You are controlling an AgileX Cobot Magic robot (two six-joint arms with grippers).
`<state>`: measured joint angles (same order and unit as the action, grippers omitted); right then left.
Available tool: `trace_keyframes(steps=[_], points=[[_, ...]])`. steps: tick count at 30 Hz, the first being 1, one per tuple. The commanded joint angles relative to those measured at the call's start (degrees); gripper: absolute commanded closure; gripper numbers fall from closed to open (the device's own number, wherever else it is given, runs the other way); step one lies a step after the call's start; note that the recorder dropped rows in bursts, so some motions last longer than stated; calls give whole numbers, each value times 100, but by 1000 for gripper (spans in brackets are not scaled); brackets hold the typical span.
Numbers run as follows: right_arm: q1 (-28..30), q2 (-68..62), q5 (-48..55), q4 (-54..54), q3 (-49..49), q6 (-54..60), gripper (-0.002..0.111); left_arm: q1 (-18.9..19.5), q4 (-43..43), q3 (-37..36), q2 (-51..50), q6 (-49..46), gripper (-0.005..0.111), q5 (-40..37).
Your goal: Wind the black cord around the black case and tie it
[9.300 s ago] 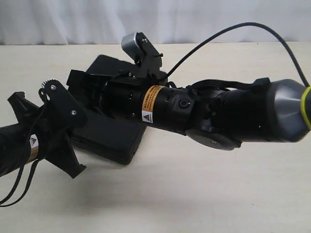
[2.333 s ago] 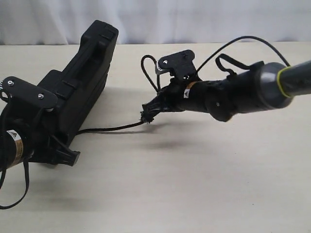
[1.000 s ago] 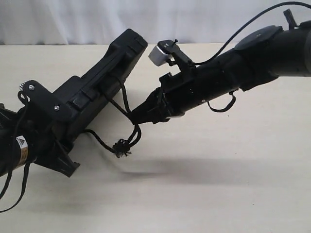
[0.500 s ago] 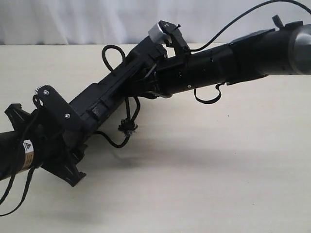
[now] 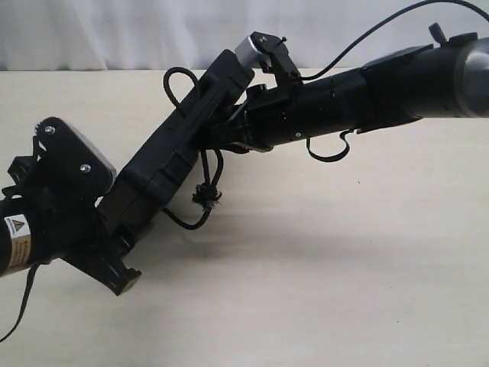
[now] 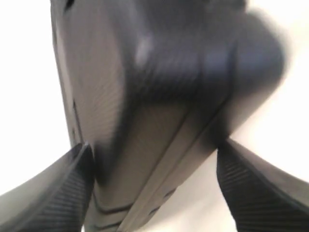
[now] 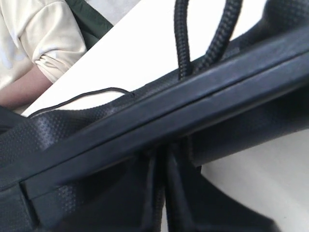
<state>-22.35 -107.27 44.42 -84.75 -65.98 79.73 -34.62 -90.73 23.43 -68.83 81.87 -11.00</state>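
The black case (image 5: 176, 149) is held off the table, tilted, its far end up by the right arm. My left gripper (image 5: 122, 214) is shut on its near end; in the left wrist view the case (image 6: 145, 96) fills the space between the fingers (image 6: 53, 193). The black cord (image 5: 206, 172) loops over the case's upper edge and hangs below it, frayed knot (image 5: 205, 196) dangling. My right gripper (image 5: 218, 138) is shut on the case's raised far end. In the right wrist view two cord strands (image 7: 181, 38) cross the case edge (image 7: 159, 116) above the gripper (image 7: 161, 162).
The pale tabletop (image 5: 328, 267) stretches to the right and front. A white curtain (image 5: 114, 30) closes the back. The right arm's glossy cable (image 5: 367, 38) arcs above it. A person's sleeve and forearm (image 7: 43, 38) show beyond the table.
The right gripper has carried the cord up to the case's raised end and stays there. The left gripper has turned, tipping the case steeper. The knot hangs slightly higher.
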Motion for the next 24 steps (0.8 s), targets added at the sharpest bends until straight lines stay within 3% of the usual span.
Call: trace_keyframes(steps=[1, 7, 12, 14, 18, 22, 24], points=[[19, 18, -25, 24, -31, 48, 104, 0, 91, 5, 467, 43, 40, 432], [19, 18, -25, 24, -31, 48, 104, 0, 551, 28, 1230, 43, 40, 357], [19, 18, -25, 40, -31, 59, 104, 10, 1085, 420, 1650, 657, 41, -1158], [19, 18, -25, 82, -31, 120, 104, 10, 1085, 715, 1608, 657, 43, -1283], [19, 18, 18, 185, -31, 177, 104, 513, 1119, 1483, 1117, 657, 61, -13], [19, 18, 182, 185, -31, 177, 104, 1429, 1492, 2076, 214, 645, 75, 940], [19, 18, 264, 185, -31, 177, 104, 1912, 1540, 2214, -304, 725, 80, 1901]])
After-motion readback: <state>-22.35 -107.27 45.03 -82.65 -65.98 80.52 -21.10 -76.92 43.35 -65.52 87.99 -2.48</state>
